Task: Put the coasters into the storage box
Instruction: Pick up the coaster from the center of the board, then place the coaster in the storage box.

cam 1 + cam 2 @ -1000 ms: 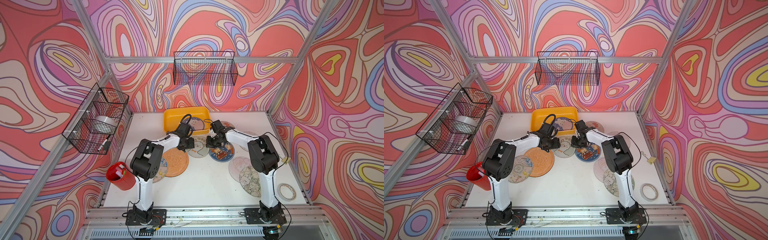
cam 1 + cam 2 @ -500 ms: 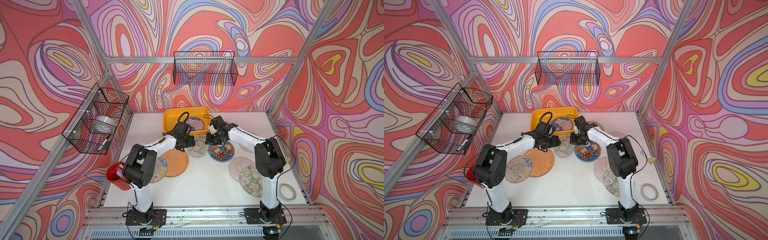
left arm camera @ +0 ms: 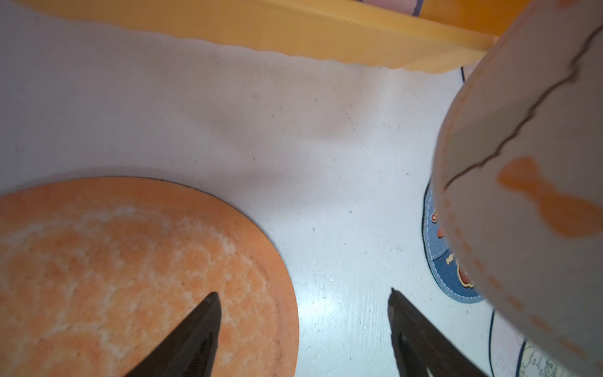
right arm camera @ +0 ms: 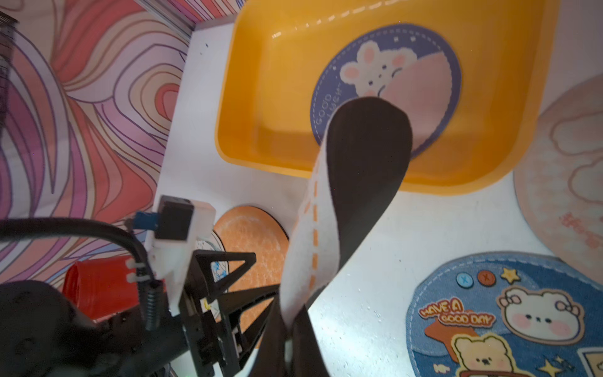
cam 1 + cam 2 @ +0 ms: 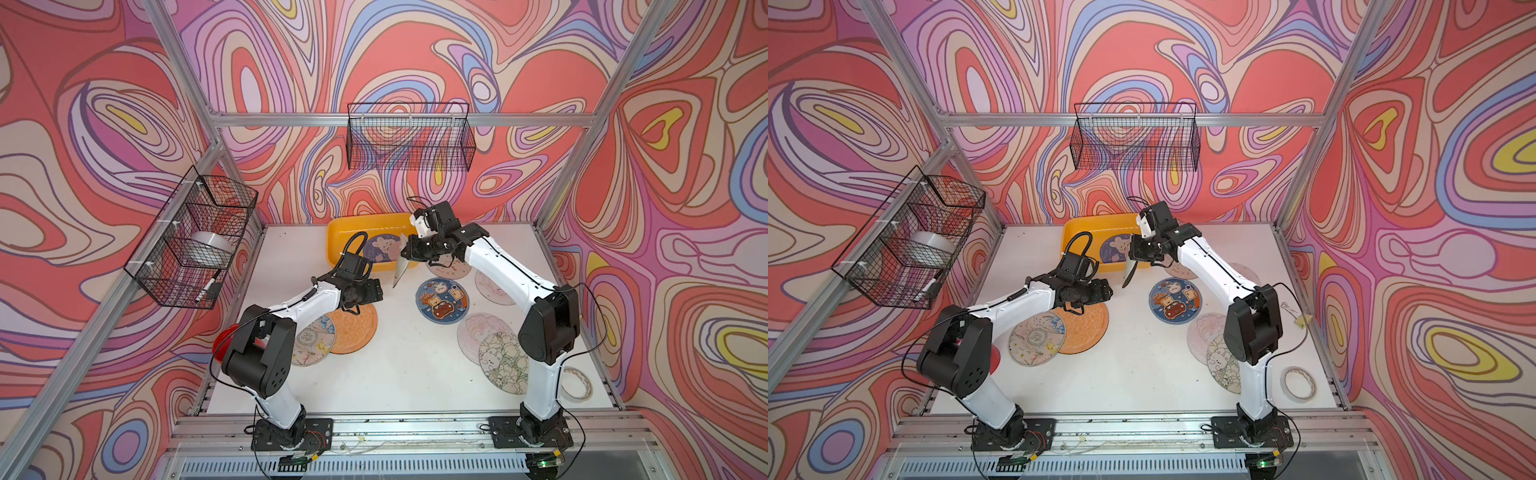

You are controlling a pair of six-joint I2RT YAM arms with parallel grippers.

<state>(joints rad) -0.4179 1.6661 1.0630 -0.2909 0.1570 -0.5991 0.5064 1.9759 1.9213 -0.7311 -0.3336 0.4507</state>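
The right gripper (image 5: pixel 409 254) pinches a soft cream round coaster with orange stitches and a black back (image 5: pixel 398 271). This coaster hangs on its edge, up off the white table (image 5: pixel 395 374), just by the near right corner of the shallow yellow plastic storage box (image 5: pixel 347 226). In the right wrist view the coaster (image 4: pixel 362 169) curls up in front of the box (image 4: pixel 261 98).

The box sits at the far side of the table. One purple round coaster with a white bear (image 5: pixel 383 247) lies flat inside it.

The left gripper (image 5: pixel 376 291) holds nothing, and its jaws are spread wide. In the left wrist view one finger is over the orange bumpy round coaster (image 3: pixel 114 261) and the other is over bare table.

A blue round coaster with little bears (image 5: pixel 441 300) lies flat on the table, right of the middle. A pale pink round coaster (image 5: pixel 494 286) lies farther right, partly under the right arm. A flowery round coaster (image 5: pixel 503 365) lies near the right arm's base. On the left, a cream round coaster with small drawings (image 5: pixel 311 345) overlaps the orange one.
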